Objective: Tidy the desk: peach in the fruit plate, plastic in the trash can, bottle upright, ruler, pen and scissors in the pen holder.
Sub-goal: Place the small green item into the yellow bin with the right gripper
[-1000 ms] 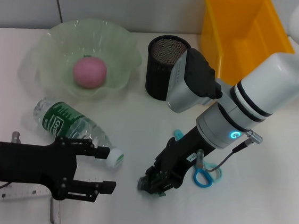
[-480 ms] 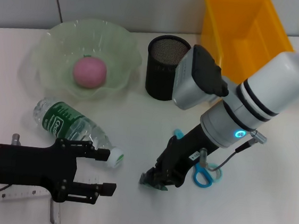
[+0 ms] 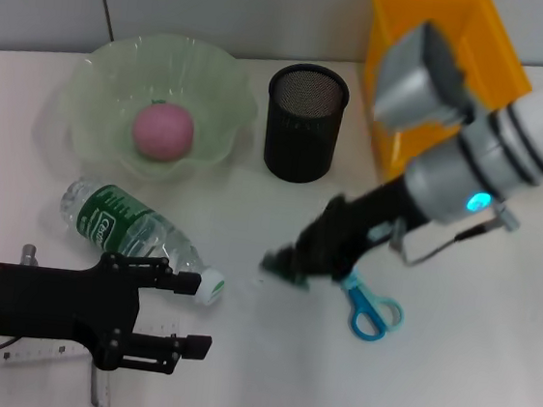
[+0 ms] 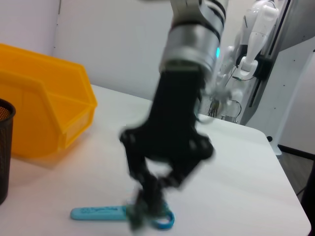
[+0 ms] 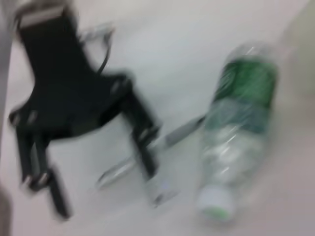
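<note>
Since a second ago my right gripper (image 3: 280, 263) has lifted off the counter (image 3: 486, 382) and swung toward the pen holder (image 3: 304, 121), closed on a small scrap of plastic (image 3: 275, 264), leaving the scissors' handles uncovered. My left gripper (image 3: 192, 314) hangs open beside the lying bottle (image 3: 138, 228); the peach (image 3: 162, 131) sits in the plate (image 3: 216, 81).

Pink peach (image 3: 162, 131) sits in green fruit plate (image 3: 101, 69); clear bottle (image 3: 138, 227) lies sideways; blue-handled scissors (image 3: 370, 312) lie flat.
</note>
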Motion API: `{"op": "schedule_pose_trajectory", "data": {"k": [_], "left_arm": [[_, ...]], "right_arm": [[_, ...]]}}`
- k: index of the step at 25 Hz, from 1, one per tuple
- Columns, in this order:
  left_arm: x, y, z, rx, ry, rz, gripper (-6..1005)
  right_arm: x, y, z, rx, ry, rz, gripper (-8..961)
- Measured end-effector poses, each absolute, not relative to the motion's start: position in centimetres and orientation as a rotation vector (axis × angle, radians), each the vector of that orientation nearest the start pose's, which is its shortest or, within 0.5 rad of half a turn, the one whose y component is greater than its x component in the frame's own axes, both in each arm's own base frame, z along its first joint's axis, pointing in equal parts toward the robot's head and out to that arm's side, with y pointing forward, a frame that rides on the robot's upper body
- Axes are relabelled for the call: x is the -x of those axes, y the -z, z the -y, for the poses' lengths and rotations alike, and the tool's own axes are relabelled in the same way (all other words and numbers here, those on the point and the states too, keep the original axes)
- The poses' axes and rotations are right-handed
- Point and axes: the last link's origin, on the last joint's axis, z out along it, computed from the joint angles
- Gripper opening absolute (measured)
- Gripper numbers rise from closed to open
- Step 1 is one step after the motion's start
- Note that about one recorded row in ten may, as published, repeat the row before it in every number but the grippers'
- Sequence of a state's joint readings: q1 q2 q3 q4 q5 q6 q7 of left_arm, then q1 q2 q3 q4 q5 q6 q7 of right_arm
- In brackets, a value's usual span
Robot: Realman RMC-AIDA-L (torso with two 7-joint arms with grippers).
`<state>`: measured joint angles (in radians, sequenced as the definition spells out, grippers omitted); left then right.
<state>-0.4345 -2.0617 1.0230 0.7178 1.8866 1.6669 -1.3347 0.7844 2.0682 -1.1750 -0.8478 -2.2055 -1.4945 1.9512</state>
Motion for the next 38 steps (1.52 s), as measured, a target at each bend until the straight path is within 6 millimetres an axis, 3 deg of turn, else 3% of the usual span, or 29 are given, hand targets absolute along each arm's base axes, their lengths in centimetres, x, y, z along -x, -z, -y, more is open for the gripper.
{"op": "schedule_pose_trajectory", "data": {"k": [3,6,7,8,13,19,28,38], "left_arm": [[25.3,2.3,-28.6,3.024,0.666,0.442,761],[25.3,2.4,-28.5,3.026,0.67,0.437,761],[25.3,2.4,-28.5,3.026,0.671,0.437,761],[25.3,2.4,-28.5,3.026,0.671,0.437,761],[25.2,2.5,-28.5,3.027,0.674,0.437,761],[25.1,2.5,-28.5,3.026,0.691,0.444,761],[25.1,2.5,-28.5,3.026,0.692,0.443,761],[25.1,2.4,-28.6,3.027,0.691,0.447,761]], "right_arm": [[-16.6,2.2,-37.9,2.989,-0.074,-0.667,58],[-17.1,-0.7,-39.2,2.857,-0.212,-0.731,61],[-17.6,-2.7,-40.0,2.763,-0.307,-0.768,61],[-17.6,-2.7,-40.0,2.763,-0.307,-0.768,62],[-19.3,-6.9,-41.3,2.531,-0.498,-0.829,67],[-22.1,-9.5,-42.9,2.253,-0.574,-0.881,72],[-24.1,-8.1,-44.4,2.119,-0.51,-0.935,79],[-24.1,-7.2,-44.9,2.101,-0.462,-0.911,158]]}}
